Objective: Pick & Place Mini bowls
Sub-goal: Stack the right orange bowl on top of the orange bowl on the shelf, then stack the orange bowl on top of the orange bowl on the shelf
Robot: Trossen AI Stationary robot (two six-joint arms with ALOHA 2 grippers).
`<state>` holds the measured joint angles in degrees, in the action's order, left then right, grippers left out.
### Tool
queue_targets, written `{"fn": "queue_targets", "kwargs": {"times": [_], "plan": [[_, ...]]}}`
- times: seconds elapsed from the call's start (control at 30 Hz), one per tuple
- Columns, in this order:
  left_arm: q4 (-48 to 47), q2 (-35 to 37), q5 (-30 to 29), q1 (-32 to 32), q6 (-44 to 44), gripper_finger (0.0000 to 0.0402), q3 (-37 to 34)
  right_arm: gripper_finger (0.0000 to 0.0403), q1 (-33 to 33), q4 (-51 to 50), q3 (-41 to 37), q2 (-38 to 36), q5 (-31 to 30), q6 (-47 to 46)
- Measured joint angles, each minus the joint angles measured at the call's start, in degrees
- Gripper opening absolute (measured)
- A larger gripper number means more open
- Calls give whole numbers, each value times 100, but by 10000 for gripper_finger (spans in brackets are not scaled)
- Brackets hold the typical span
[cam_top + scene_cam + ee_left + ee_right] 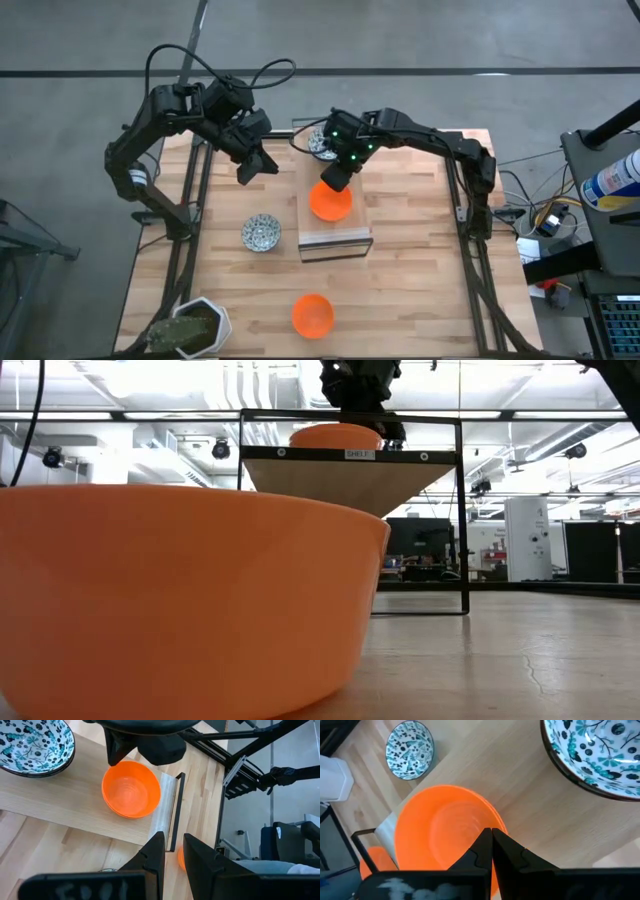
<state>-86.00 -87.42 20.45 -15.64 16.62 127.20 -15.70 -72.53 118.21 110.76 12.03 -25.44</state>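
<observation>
An orange mini bowl (330, 202) sits on the wooden top of a small black-framed shelf (350, 238), and my right gripper (336, 178) is shut just above it. A blue-patterned bowl (322, 143) stands on the shelf's far part. Another blue-patterned bowl (260, 233) rests on the table left of the shelf. A second orange bowl (312, 315) sits near the table's near edge and fills the low view (180, 600). My left gripper (248, 170) hovers open over the table's far left, holding nothing. My right gripper hovers over the orange bowl's edge, with no rim between its fingers. The fingers come from above, slanting down from the table's far right. The bowl stands upright with its base on the shelf top (60, 800).
A white angular pot with a green plant (195, 328) stands at the table's near left corner. Black frame rails (190, 190) run along the table's left and right sides. Bare wood lies right of the shelf.
</observation>
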Motion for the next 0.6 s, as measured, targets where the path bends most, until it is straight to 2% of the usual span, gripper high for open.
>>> {"fn": "queue_targets", "kwargs": {"times": [0.37,0.6], "plan": [[-214,-2,3,34,-4,62,-209,8,497,72,308,-336,-91,331],[-167,-2,3,283,25,62,-756,8,1091,-211,308,-593,-1099,205]]}}
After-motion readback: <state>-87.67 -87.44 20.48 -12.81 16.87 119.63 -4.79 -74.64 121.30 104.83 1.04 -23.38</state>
